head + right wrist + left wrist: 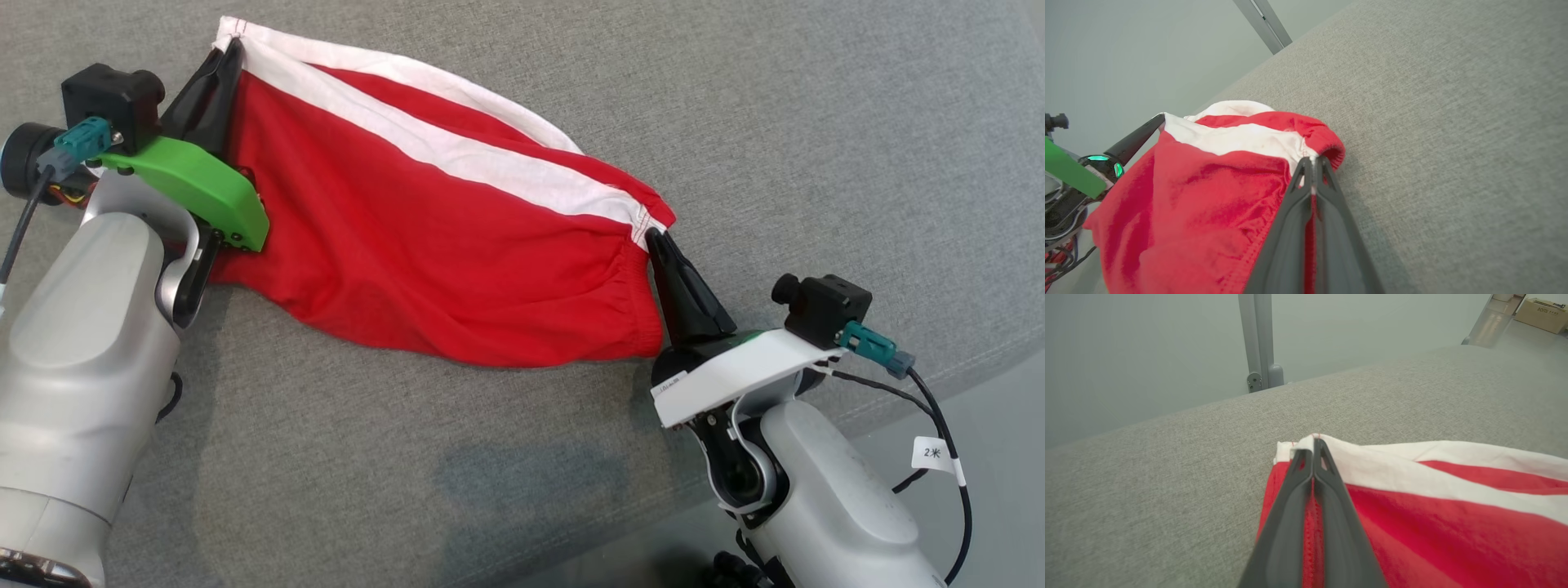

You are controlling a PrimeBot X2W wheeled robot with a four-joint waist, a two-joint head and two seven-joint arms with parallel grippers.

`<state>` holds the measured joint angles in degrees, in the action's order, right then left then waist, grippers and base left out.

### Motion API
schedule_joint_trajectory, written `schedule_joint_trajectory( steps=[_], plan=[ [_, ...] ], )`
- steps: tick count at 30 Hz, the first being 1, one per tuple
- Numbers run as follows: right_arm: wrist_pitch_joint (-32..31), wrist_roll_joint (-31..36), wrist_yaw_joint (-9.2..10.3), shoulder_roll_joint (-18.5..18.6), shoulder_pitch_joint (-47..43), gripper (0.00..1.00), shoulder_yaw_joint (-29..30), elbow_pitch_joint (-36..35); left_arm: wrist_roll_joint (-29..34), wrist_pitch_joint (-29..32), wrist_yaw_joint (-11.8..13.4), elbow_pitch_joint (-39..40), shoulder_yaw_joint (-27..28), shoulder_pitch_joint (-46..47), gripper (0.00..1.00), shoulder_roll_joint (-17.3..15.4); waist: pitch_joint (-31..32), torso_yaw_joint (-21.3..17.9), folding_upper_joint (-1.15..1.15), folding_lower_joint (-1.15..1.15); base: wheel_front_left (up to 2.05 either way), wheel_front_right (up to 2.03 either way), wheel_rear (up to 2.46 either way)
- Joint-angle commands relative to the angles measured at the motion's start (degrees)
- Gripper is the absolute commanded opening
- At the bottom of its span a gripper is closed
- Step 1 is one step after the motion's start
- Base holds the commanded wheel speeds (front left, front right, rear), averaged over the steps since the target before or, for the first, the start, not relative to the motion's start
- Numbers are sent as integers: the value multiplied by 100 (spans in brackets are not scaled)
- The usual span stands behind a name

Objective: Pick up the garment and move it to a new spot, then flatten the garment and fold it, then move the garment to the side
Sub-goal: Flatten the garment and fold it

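Note:
The garment [424, 237] is red cloth with a broad white stripe along its far edge, stretched between my two grippers over the grey cushion. My left gripper [231, 51] is shut on the garment's far-left corner, seen up close in the left wrist view, where the left gripper [1313, 446] pinches the white hem of the garment [1453, 522]. My right gripper [655, 238] is shut on the right corner by the elastic band. In the right wrist view the right gripper [1312, 162] clamps the white-and-red seam, and the garment [1200, 196] hangs in loose folds below the held edge.
The grey fabric cushion [522, 457] runs under everything, with its front edge at the lower right [963, 367] and floor beyond. A grey metal post [1259, 339] stands behind the cushion's far edge. A cardboard box [1541, 313] sits far off.

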<state>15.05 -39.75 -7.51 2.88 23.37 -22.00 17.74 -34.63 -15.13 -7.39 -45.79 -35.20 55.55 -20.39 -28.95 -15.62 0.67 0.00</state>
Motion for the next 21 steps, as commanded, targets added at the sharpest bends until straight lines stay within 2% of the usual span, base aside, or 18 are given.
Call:
schedule_joint_trajectory(
  steps=[1,13,14,15,16,17,18,21],
  plan=[
    [18,-62,4,2,85,0,-36,31,-6,-3,-12,-77,-50,145,0,-29,-14,-15,-67,0,0,0,0],
    [19,-94,4,3,212,0,-127,24,-171,-3,-12,-632,-405,570,0,52,-49,-114,-67,0,0,0,0],
    [18,-84,4,2,211,14,-129,18,-182,-3,-12,-705,-408,588,12,64,-44,-113,-67,0,0,0,0],
    [18,-71,4,3,204,38,-131,14,-174,-3,-12,-785,-404,617,37,72,-37,-111,-67,0,0,0,0],
    [19,-60,4,3,195,54,-133,9,-148,-3,-12,-841,-382,668,58,74,-28,-108,-67,0,0,0,0],
    [19,-28,4,2,189,85,-138,0,-123,-3,-11,-917,-341,700,93,87,-17,-105,-67,0,0,0,0],
    [19,1,4,2,179,100,-139,-4,-103,-3,-11,-981,-339,701,100,125,-3,-100,-67,0,0,0,0],
    [18,71,4,3,137,100,-110,-25,-92,-3,-11,-1095,-346,721,100,212,56,-70,-67,0,0,0,0]
  ],
)
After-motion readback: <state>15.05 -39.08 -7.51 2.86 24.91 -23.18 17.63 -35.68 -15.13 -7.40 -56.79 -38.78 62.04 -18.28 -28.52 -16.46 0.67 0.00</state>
